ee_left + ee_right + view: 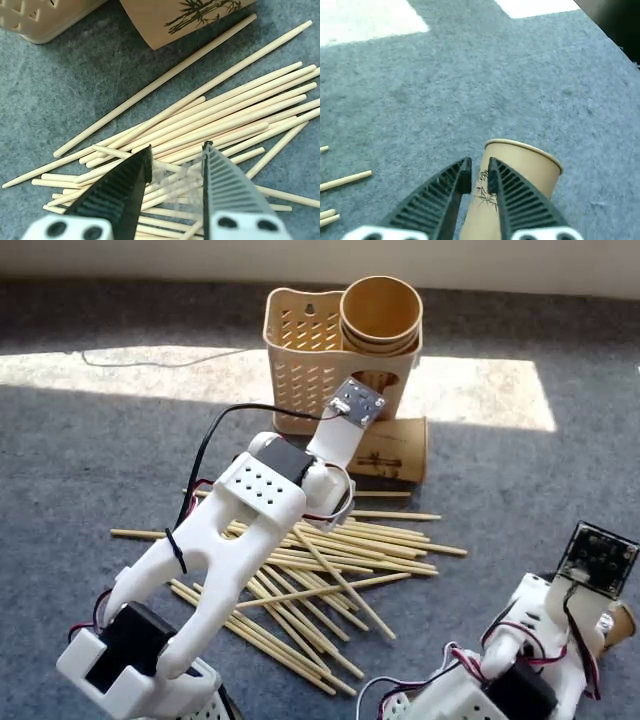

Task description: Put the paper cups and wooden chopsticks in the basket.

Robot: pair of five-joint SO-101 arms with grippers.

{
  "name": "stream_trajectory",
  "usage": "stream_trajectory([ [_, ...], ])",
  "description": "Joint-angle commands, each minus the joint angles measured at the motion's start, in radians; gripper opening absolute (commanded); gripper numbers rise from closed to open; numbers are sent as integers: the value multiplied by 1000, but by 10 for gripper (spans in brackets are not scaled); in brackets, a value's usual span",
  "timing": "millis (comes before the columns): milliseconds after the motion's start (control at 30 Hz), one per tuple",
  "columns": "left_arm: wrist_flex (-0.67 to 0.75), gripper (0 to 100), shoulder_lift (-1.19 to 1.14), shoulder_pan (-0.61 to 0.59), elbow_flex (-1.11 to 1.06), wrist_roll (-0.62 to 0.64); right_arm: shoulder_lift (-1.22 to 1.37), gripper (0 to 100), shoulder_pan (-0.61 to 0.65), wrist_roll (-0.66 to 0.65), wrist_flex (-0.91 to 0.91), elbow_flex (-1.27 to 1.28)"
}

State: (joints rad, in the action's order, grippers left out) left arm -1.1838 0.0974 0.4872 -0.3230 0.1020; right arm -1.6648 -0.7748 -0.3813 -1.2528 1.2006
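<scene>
On the grey bench, at its far side, stands the cream-coloured basket, upright, with holes in its walls. A stack of paper cups sits inside it at one end, with the rims rising above the edge of the basket. Just beside the basket, on the near side, another printed cup lies on its side.

In the middle of the bench the wooden chopsticks lie in a loose pile. Most are nearly parallel, some cross over the others, and a few single ones lie apart at the edges.

The left arm stretches from the near corner over this pile toward the basket. Its left pincer is open, with the two jaws spread partway. It hangs just above the chopsticks and nothing is between the jaws.

The right arm is folded low at the near right side of the bench, well apart from the basket. The right pincer is almost closed, with only a narrow slit between the jaws. A single cup with a dark plant drawing lies just under and past the tips, its open rim pointing away. I cannot tell if the jaws touch this cup.
</scene>
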Motion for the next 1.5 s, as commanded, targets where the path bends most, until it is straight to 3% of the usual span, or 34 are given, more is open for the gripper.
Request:
stream_trajectory([
  [0,-5,161,27,10,48,-3,240,123,-107,-8,-56,-145],
  [133,-5,161,27,10,48,-3,467,191,-200,-6,-174,-292],
  [333,-11,161,27,10,54,-2,555,283,-305,-9,-171,-320],
  [600,-61,164,177,-30,61,0,555,289,-283,-8,2,-90],
  [833,-55,165,344,-97,-47,-2,558,294,-291,-11,21,-30],
  [1000,-55,165,429,-116,-102,-5,559,391,-292,-6,48,-25],
  [1233,-51,165,470,-145,-139,-5,559,392,-271,-5,125,76],
  [1467,29,165,472,-142,-206,-5,558,392,-206,83,286,225],
])
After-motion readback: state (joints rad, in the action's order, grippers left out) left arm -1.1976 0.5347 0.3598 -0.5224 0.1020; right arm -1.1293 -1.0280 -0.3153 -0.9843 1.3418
